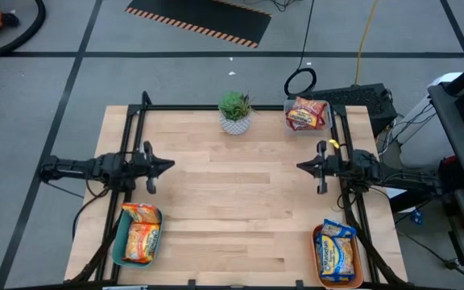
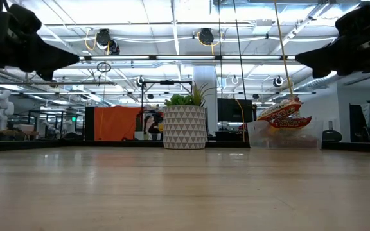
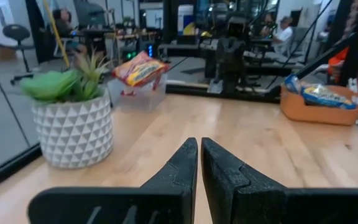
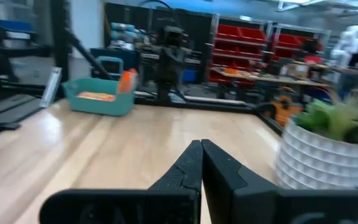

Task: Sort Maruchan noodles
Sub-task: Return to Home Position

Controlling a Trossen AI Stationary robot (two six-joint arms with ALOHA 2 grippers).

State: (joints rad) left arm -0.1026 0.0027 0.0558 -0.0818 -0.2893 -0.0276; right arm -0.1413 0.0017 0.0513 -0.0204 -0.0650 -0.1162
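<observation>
The Maruchan noodles lie in three containers. Orange packets (image 1: pixel 141 234) fill a teal tray (image 1: pixel 119 246) at the near left. Yellow-and-blue packets (image 1: pixel 337 251) lie in an orange tray (image 1: pixel 316 242) at the near right. Red packets (image 1: pixel 306 113) are piled in a clear tub (image 3: pixel 143 92) at the far right. My left gripper (image 1: pixel 170 167) is shut and points level toward the table's middle from the left edge, holding nothing. Opposite it, my right gripper (image 1: pixel 300 167) is also shut and level at the right edge, with nothing between its fingers (image 4: pixel 191 163).
A green plant in a white patterned pot (image 1: pixel 235 113) stands at the far edge's middle, left of the tub. The bare wooden tabletop (image 1: pixel 232 209) stretches between the two grippers and between the near trays. Black frame rails (image 1: pixel 131 137) run along the table's sides.
</observation>
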